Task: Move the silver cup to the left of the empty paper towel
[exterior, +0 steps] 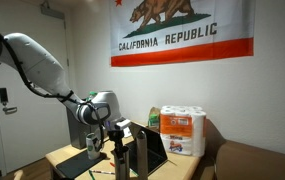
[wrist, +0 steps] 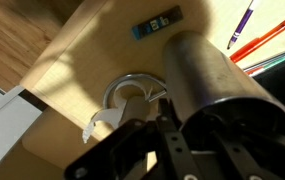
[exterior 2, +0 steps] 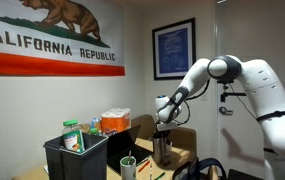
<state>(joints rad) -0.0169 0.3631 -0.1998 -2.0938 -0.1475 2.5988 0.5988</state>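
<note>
so the cup (wrist: 214, 78) stands upright well in from the surface (wrist: 77, 65) edge, long axis running straight up into the jaws, tube (exterior: 139, 150) near it, honestly can't tell if they're pinching it or spread

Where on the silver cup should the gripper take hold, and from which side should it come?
Take the silver cup by its upper wall, coming down from above with the jaws on either side. It stands upright, is tall and slim, and seems to have no handle, so the round wall is probably the only good hold.
</note>
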